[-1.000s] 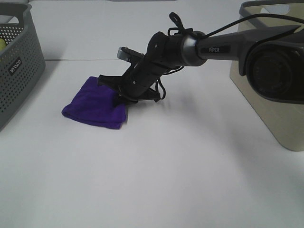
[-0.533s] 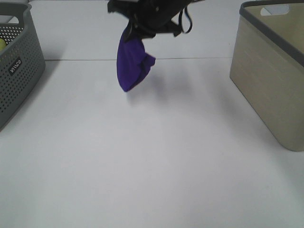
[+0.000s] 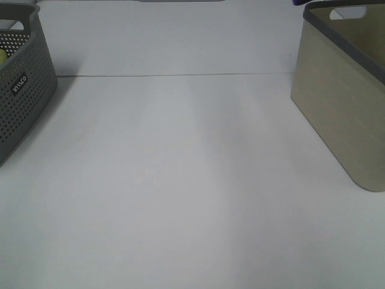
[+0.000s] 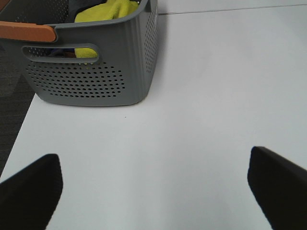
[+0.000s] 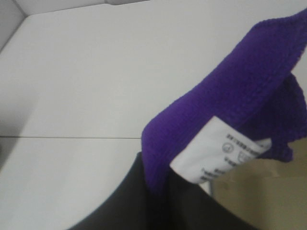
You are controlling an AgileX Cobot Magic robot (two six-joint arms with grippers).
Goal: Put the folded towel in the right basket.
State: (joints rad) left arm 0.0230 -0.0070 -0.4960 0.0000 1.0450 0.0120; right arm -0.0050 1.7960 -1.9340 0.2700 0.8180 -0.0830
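The purple folded towel (image 5: pixel 240 100), with a white care label (image 5: pixel 225 151), hangs bunched from my right gripper (image 5: pixel 160 194), which is shut on it. In the right wrist view it is up in the air, with the beige right basket (image 5: pixel 268 191) just behind and below it. In the high view the right arm is out of frame. Only a purple sliver (image 3: pixel 299 2) shows at the top edge, beside the right basket's (image 3: pixel 337 102) far left corner. My left gripper (image 4: pixel 153 191) is open and empty above the table.
A grey perforated basket (image 3: pixel 18 84) stands at the left edge. The left wrist view shows it (image 4: pixel 91 76) holding a yellow cloth (image 4: pixel 108 9). The white table (image 3: pixel 180 180) lies between the two baskets.
The right gripper lifted the purple towel off the table, then carried it up and to the right, out of the high view, toward the beige basket.
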